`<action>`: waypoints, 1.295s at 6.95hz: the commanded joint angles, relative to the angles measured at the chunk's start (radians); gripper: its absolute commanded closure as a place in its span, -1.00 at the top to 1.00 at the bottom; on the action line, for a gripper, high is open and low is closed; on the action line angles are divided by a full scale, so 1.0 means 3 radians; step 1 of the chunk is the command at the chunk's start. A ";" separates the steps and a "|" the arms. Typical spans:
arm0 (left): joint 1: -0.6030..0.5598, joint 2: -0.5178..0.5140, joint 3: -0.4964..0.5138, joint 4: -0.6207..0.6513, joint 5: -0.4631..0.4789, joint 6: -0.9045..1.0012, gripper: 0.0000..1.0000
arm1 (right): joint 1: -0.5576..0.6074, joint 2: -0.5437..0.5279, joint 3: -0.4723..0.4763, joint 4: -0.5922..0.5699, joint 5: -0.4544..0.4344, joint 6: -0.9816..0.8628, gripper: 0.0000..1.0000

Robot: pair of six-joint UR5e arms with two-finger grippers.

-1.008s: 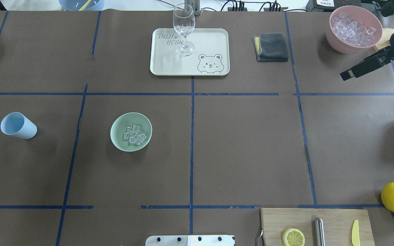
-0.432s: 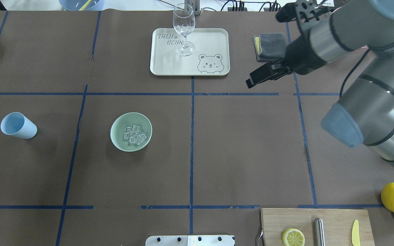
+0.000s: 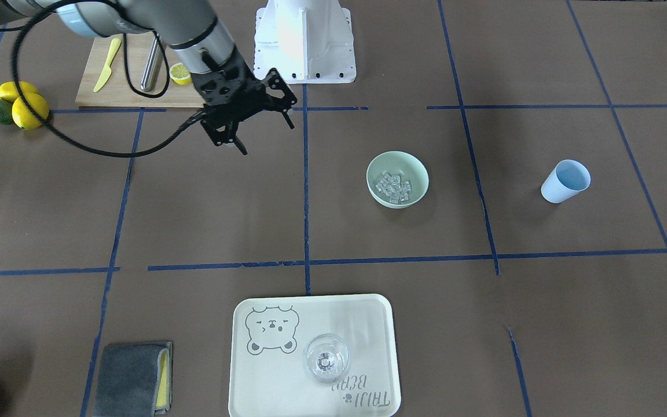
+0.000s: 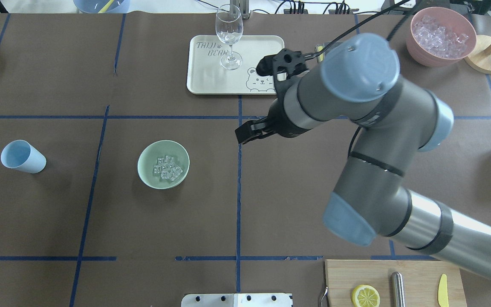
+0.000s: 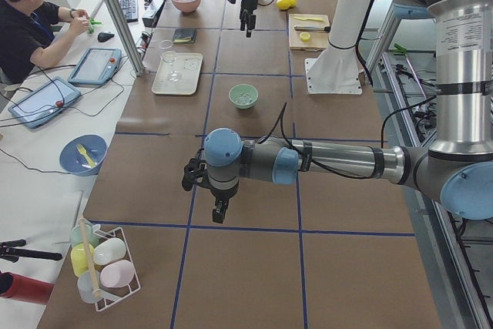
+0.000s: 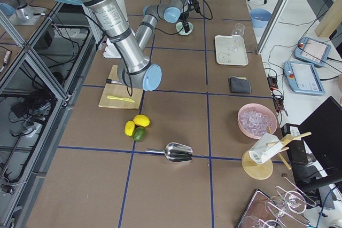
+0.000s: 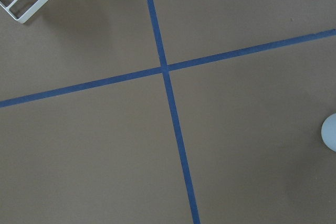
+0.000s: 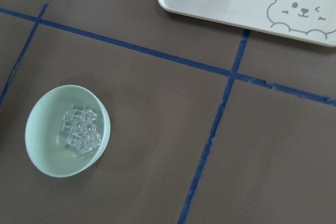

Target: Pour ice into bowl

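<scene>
1. R gripper (image 3: 267, 138) has swung in from the table's far R edge to over mid-table. Jaws wide apart, nothing in them.
2. L gripper (image 5: 219, 209): well off to the L, empty; jaws open or shut, can't tell.
3. Ice (image 4: 167, 167) already lies in bowl (image 4: 147, 164), L of centre.
4. Ice: small clear cubes heaped at bowl's bottom.

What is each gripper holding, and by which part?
Nothing in the right gripper: it is open and empty. The left gripper shows only in a side view, empty, but whether it is open or closed, cannot tell. The ice sits in the bowl.
</scene>
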 commanded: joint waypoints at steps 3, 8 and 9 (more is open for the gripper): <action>-0.0053 -0.0023 -0.0035 0.0033 -0.0050 -0.0101 1.00 | -0.0482 0.1050 -0.1622 0.0423 -0.0610 0.0752 0.94; -0.0053 -0.0038 -0.0035 0.0033 -0.0045 -0.0101 1.00 | -0.0482 0.1123 -0.2132 0.0580 -0.0647 0.0763 0.25; -0.0048 -0.0038 -0.0035 0.0033 -0.0045 -0.0101 1.00 | -0.0503 0.1123 -0.2138 0.0616 -0.0637 0.0773 -0.42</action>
